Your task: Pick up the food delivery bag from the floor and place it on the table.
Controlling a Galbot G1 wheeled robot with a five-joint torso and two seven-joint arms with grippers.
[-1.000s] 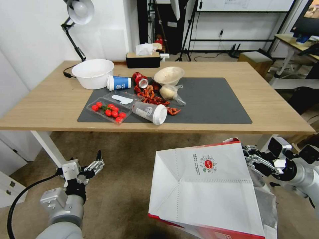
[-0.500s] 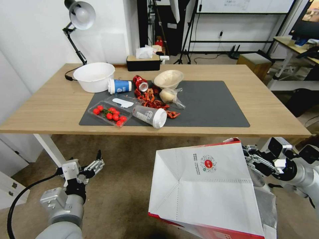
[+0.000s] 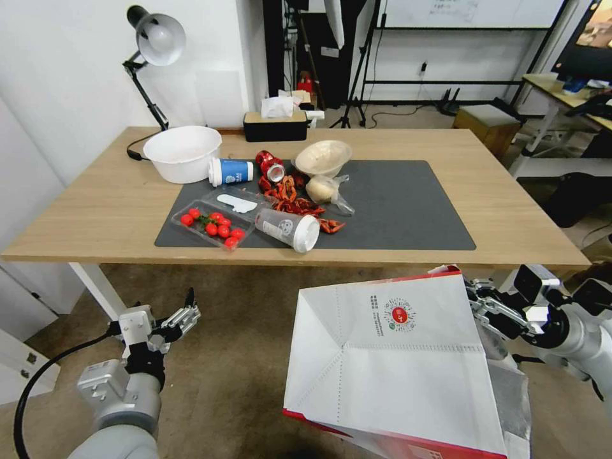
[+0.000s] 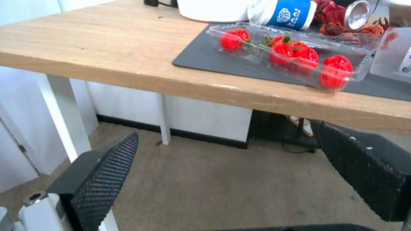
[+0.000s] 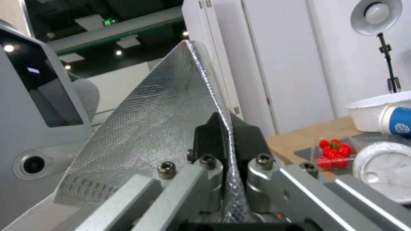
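Note:
The food delivery bag [image 3: 395, 363], white with red edges and a small red round logo, hangs tilted above the floor [image 3: 236, 357], just in front of the table [image 3: 95, 210]. My right gripper [image 3: 477, 301] is shut on the bag's upper right rim. In the right wrist view the gripper [image 5: 227, 134] pinches the silver foil lining [image 5: 162, 122]. My left gripper [image 3: 182, 313] is low at the left, below the table's edge. It is open with nothing in it, and its black fingers [image 4: 102, 179] stand wide apart over the carpet.
The dark grey mat [image 3: 408, 204] is bare on its right half. Its left half holds a tomato tray [image 3: 213, 223], a tipped clear cup [image 3: 290, 228], crayfish shells [image 3: 293, 197], a blue cup [image 3: 231, 172] and bowls [image 3: 183, 152]. A lamp [image 3: 156, 38] and a tissue box [image 3: 274, 124] stand at the back.
The table and room have slid slightly down in the picture, so the camera has moved. The bag and both grippers keep their places in the view.

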